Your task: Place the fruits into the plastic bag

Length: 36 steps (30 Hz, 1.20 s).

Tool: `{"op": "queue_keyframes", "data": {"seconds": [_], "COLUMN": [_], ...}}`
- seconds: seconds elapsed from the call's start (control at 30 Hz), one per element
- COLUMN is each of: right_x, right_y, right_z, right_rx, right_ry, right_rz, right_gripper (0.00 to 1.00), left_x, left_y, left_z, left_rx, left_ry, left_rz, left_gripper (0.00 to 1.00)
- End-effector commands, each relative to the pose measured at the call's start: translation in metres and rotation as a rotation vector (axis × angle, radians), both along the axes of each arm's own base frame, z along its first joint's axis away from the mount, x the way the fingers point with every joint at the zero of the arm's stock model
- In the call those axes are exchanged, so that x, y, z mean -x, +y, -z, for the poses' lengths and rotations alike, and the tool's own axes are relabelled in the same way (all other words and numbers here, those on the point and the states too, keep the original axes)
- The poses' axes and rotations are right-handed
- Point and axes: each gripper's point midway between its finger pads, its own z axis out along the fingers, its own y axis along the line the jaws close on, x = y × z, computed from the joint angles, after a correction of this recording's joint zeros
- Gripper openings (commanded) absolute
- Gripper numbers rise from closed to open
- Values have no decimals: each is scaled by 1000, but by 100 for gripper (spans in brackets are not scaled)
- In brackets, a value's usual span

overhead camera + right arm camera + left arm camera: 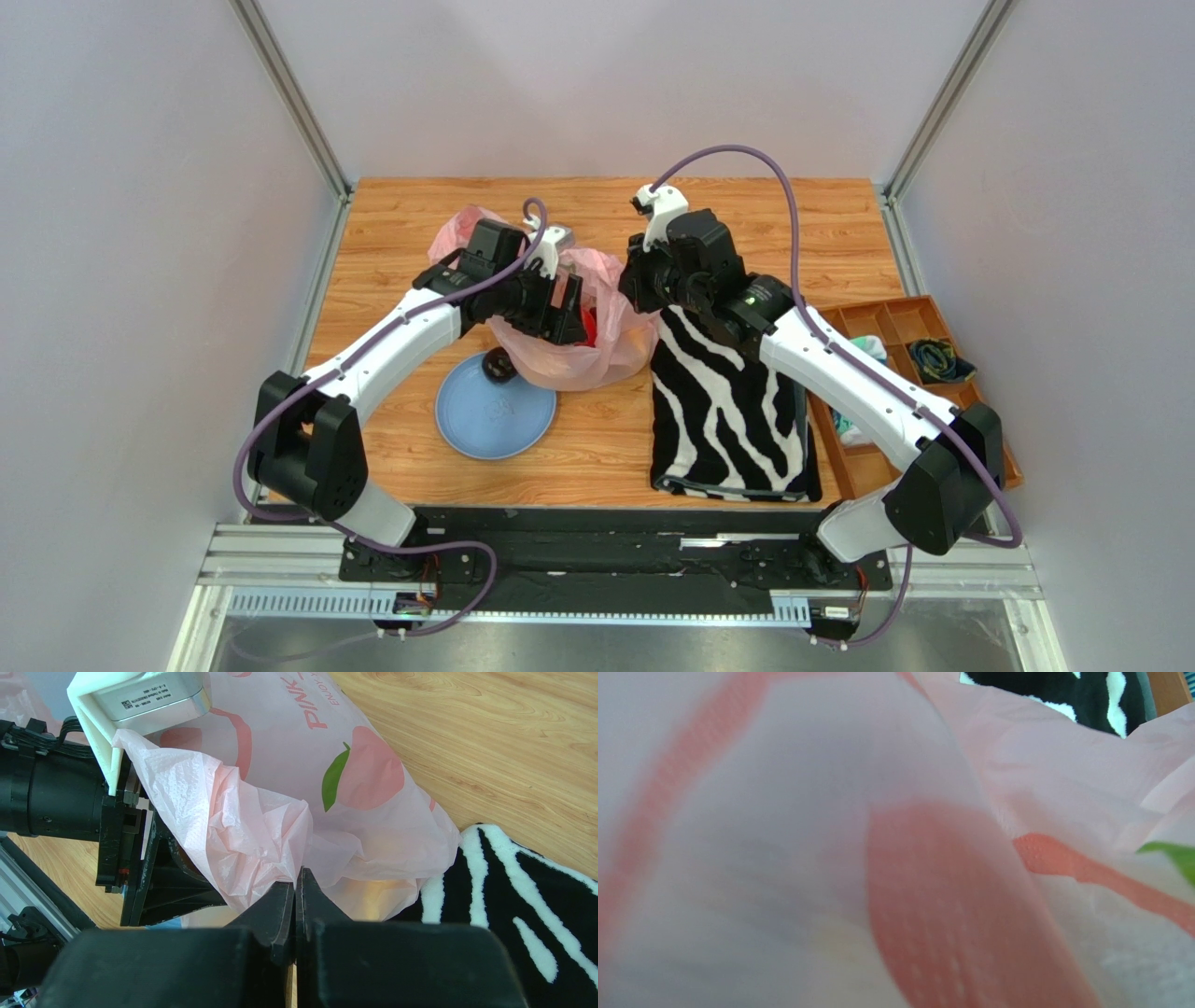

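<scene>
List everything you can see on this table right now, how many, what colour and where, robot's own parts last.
table: one, light wood, under everything
plastic bag: one, translucent pink, peach prints, table centre
red thing: one, inside the bag mouth, kind unclear
dark fruit: one, on the plate's far edge
plate: one, blue, near side of the bag
cloth: one, black-and-white stripes, right of the bag
tray: one, orange, compartments, right edge
left gripper: in the bag mouth, jaws hidden
right gripper: jaws shut on the bag's edge

Table (814,224): plastic bag (589,361), blue plate (484,420), zebra cloth (730,420) (right side).
</scene>
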Motion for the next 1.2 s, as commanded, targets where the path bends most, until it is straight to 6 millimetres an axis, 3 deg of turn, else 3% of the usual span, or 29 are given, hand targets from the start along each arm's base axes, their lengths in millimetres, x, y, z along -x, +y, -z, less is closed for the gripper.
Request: {"op": "queue_keyframes", "data": {"seconds": [0.0,0.17,0.6,0.7,0.73,0.8,0.83,0.97,1.03,1.1,1.17], "right_x": [-3,-3,-9,-10,-9,-9,-9,-7,-7,-6,-6], "right_y": [-3,-4,-16,-22,-25,-29,-31,-34,-36,-36,-36], "right_z": [-18,-19,-19,-22,-25,-26,-28,-27,-28,-28,-26], "right_rx": [-26,-21,12,27,31,43,44,63,65,62,64], "right_ry": [-27,-29,-51,-62,-73,-78,-85,-76,-81,-79,-77], "right_rz": [25,25,87,109,116,129,131,130,137,137,136], "right_gripper": [0,0,0,0,0,0,0,0,0,0,0], "left_x": [-7,-5,1,6,12,21,29,43,42,36,43], "left_y": [-3,-4,-6,-4,-3,-1,3,28,55,84,103], "left_z": [-20,-24,-60,-86,-106,-126,-143,-180,-190,-190,-185], "left_rx": [15,21,64,107,151,192,227,246,204,146,136], "left_ry": [-53,-62,-215,-326,-402,-488,-562,-733,-779,-790,-763], "left_rz": [0,10,36,51,63,80,83,-2,-140,-284,-359], "left_gripper": [89,97,98,98,98,99,99,99,99,99,99]}}
